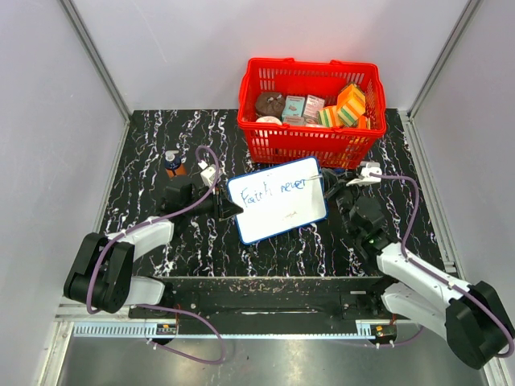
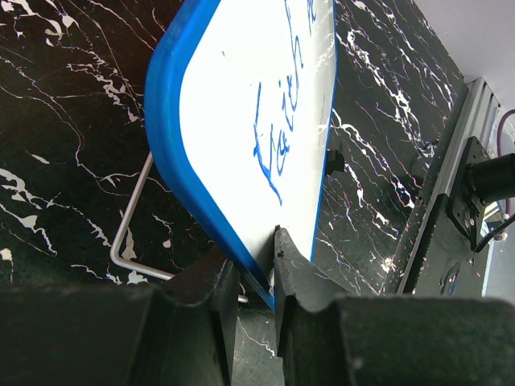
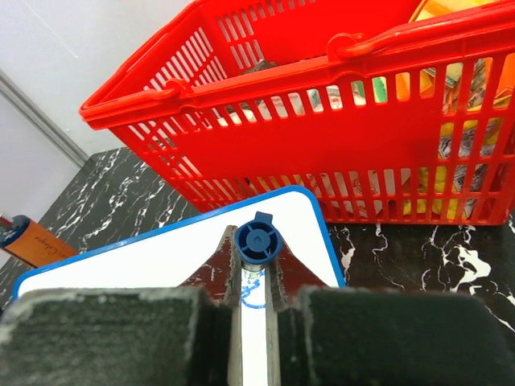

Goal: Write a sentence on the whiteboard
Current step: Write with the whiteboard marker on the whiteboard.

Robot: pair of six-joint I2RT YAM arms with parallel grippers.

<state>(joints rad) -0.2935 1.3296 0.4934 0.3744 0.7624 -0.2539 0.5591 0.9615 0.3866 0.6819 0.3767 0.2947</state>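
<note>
The whiteboard (image 1: 278,211), white with a blue frame, stands tilted in the middle of the black marbled table. Blue handwriting on it reads "Faith never" (image 1: 273,191). My left gripper (image 1: 228,209) is shut on the board's left edge; in the left wrist view its jaws (image 2: 253,257) pinch the blue frame of the whiteboard (image 2: 241,96), with the writing (image 2: 282,137) running away from them. My right gripper (image 3: 257,261) is shut on a blue marker (image 3: 257,241), held tip down at the board's upper right corner (image 3: 161,257), just past the last word.
A red basket (image 1: 306,146) with boxes and sponges stands just behind the board, close to the right gripper (image 1: 336,177). A small orange and blue bottle (image 1: 173,163) stands at the back left. A wire stand (image 2: 129,225) sticks out under the board.
</note>
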